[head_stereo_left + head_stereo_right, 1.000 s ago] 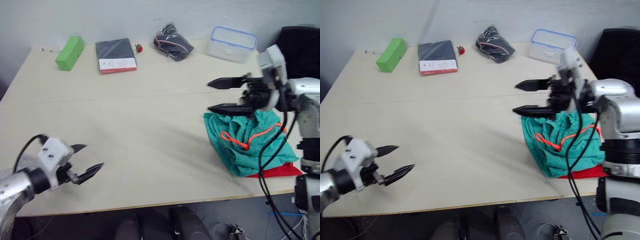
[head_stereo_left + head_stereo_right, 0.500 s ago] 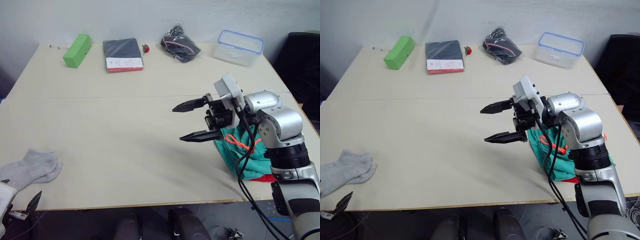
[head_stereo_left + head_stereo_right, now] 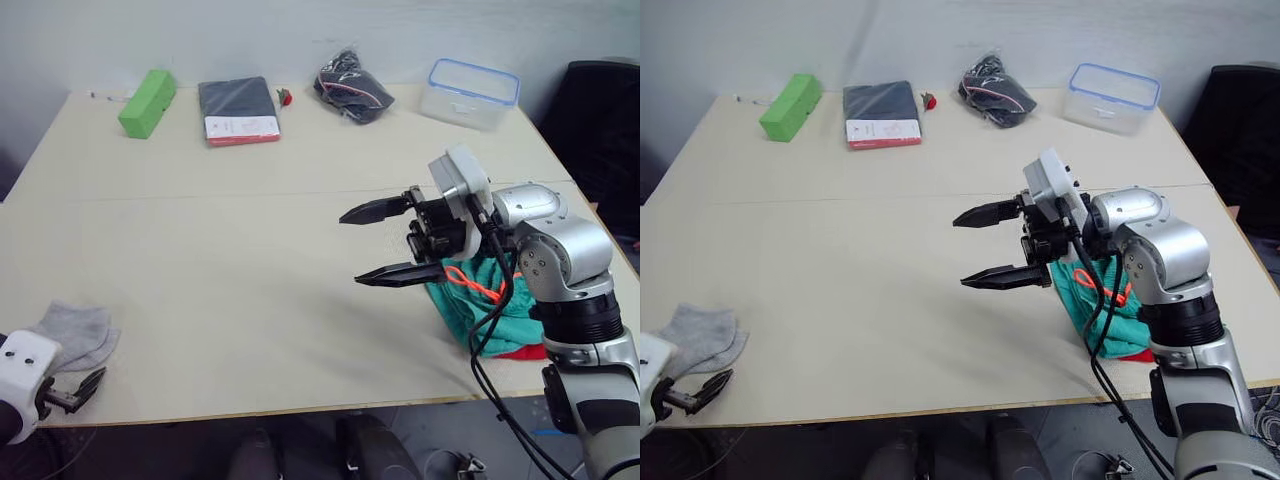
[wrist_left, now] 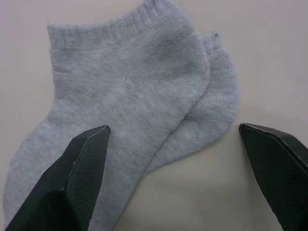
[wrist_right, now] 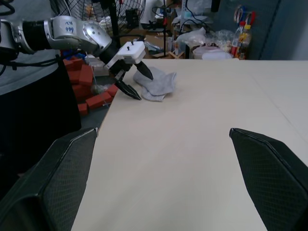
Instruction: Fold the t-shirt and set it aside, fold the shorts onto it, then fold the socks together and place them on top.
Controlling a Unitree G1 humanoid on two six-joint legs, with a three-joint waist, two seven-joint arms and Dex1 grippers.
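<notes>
from my head camera, my left gripper [image 3: 70, 388] hangs at the near left edge of the table [image 3: 250, 250], its black fingers parted, just in front of the socks [image 3: 72, 332]. the two grey socks lie flat and overlapped near that corner, touching nothing else that i can see. my right gripper [image 3: 385, 243] is held out over the right half of the table, fingers spread wide with nothing between them, pointing toward my left. behind it, at the near right edge, the teal shorts [image 3: 490, 305] sit in a heap with the orange drawstring [image 3: 470, 281] looped across them, and a strip of the red t-shirt [image 3: 520, 351] peeks out from underneath. along the far edge stand a green block [image 3: 146, 102], a dark packaged garment [image 3: 237, 110], a black bag [image 3: 352, 87] and a clear box with a blue rim [image 3: 470, 92], all well apart from my arms.

from my left wrist, the socks [image 4: 130, 115] lie straight ahead, one laid over the other, the top one covering most of the lower. my two fingers [image 4: 72, 183] stand wide apart to either side; i cannot tell whether the one over the heel end touches the cloth.

from my right wrist, my fingers [image 5: 53, 183] frame bare tabletop, spread far apart. across the table my left gripper [image 5: 132, 82] points down beside the socks [image 5: 155, 83] at the edge.
</notes>
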